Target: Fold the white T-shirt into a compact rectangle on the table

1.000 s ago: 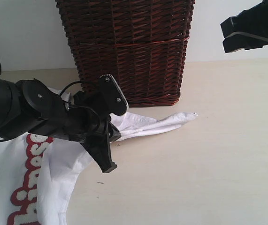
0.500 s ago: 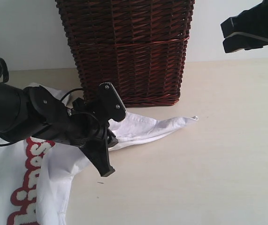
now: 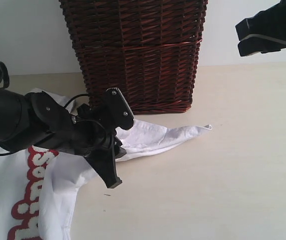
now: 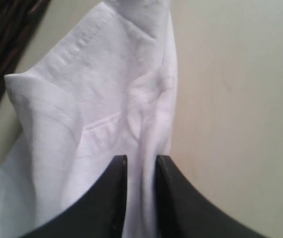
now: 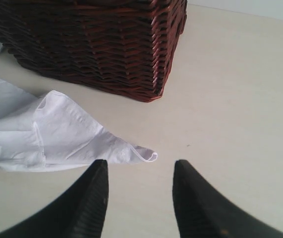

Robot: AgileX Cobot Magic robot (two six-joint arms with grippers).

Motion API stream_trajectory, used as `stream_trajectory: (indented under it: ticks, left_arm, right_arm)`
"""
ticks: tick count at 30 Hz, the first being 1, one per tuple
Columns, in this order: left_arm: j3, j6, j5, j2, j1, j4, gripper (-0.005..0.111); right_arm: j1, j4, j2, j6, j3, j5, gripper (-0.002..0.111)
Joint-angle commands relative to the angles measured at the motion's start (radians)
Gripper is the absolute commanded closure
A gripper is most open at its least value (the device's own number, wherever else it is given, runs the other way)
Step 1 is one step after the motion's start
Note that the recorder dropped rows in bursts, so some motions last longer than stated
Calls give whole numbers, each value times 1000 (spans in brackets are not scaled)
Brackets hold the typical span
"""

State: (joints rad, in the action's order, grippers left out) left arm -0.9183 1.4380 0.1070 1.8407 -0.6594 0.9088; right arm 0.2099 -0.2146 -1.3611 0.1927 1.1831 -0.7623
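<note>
Having let go of a sleeve fold of the white T-shirt (image 4: 106,99), which sprawls on the bench (image 3: 233,175) by the wicker basket (image 3: 137,55), the left jaws sit narrow, best lay it flat I'd say, while the right jaws hang wide and empty.

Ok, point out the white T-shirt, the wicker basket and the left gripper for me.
white T-shirt (image 3: 153,136): exterior view, on the sleeve stretched toward the right.
wicker basket (image 3: 137,55): exterior view, on its woven front wall.
left gripper (image 4: 141,161): left wrist view, midway between its fingertips, where cloth lies.
</note>
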Motion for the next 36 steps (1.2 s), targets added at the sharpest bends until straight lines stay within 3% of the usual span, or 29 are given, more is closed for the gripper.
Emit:
stream_trajectory:
  ticks: [1,12,25,32,36]
  left_arm:
    - [-3,6,-17,1,3,-4,80]
    - [-3,16,-82,1,3,-16,79]
    - [-15,8,14,-24,1,15,79]
    - [-24,-6,18,-17,1,15,59]
    - [-24,-6,36,-13,1,11,58]
  right_arm:
    - [0,-4,10,7,-2,6,66]
    - [0,-4,10,7,-2,8,66]
    - [0,-4,10,7,-2,10,66]
    - [0,-4,10,7,-2,8,66]
    - [0,-4,10,7,-2,6,66]
